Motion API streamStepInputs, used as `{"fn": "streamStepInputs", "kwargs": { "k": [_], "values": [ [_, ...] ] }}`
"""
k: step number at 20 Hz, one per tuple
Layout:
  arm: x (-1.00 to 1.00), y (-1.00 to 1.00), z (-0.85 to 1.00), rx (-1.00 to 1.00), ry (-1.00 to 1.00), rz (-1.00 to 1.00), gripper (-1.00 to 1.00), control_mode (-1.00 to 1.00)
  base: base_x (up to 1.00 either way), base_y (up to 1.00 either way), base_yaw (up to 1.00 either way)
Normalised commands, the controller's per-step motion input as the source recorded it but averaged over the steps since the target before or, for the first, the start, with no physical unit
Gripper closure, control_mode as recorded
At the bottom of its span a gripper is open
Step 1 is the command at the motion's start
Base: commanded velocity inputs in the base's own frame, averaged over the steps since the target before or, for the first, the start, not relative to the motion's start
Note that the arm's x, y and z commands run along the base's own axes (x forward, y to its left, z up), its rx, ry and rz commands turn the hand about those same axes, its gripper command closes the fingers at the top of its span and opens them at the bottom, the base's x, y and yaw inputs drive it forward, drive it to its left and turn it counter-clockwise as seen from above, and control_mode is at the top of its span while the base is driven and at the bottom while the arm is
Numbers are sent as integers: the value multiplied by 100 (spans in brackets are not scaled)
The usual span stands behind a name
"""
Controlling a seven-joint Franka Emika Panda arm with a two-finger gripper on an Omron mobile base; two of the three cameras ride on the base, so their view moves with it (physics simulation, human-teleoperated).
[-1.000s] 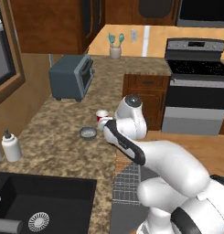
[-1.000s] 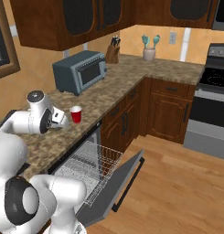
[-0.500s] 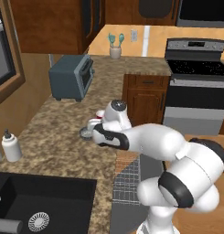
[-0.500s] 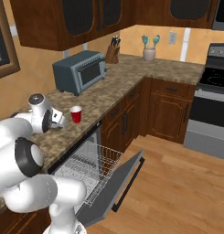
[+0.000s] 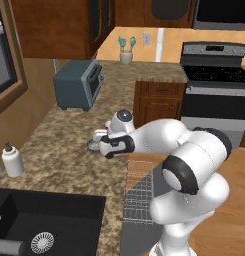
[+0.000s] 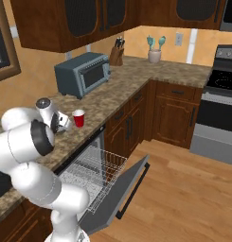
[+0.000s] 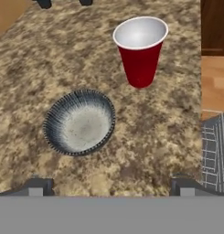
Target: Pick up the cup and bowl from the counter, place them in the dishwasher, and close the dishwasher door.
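Note:
In the hand view the grey bowl lies on the speckled counter, with the red cup upright just beyond it. My gripper hovers above them, open, with nothing between its fingertips. From the left base view the gripper hangs over the bowl, which is partly hidden by the hand. From the right base view the cup stands beside the gripper. The dishwasher is open below the counter edge, its door lowered and its wire rack showing.
A grey toaster stands further back on the counter. A white soap bottle sits by the black sink. The stove is at the right, with a utensil holder and knife block near the wall.
The hand has moved left and down over the bowl and cup, and the arm's elbow has swung round behind it. The jaws stayed open; cup and bowl have not moved.

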Motion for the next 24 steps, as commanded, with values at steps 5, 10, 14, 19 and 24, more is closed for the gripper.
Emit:
{"fn": "streamStepInputs", "kwargs": {
  "k": [5, 10, 14, 19, 24],
  "values": [
    [38, 4, -23, 0, 0, 0, -100, -100, 0, 0, 0],
    [35, 10, -25, 0, 0, 0, -100, -100, 0, 0, 0],
    [36, 14, -28, 0, 0, 0, -100, -100, 0, 0, 0],
    [35, 19, -26, 0, 0, 0, -100, -100, 0, 0, 0],
    [18, 14, -24, 0, 2, 0, -100, -100, 0, 0, 0]
  ]
}}
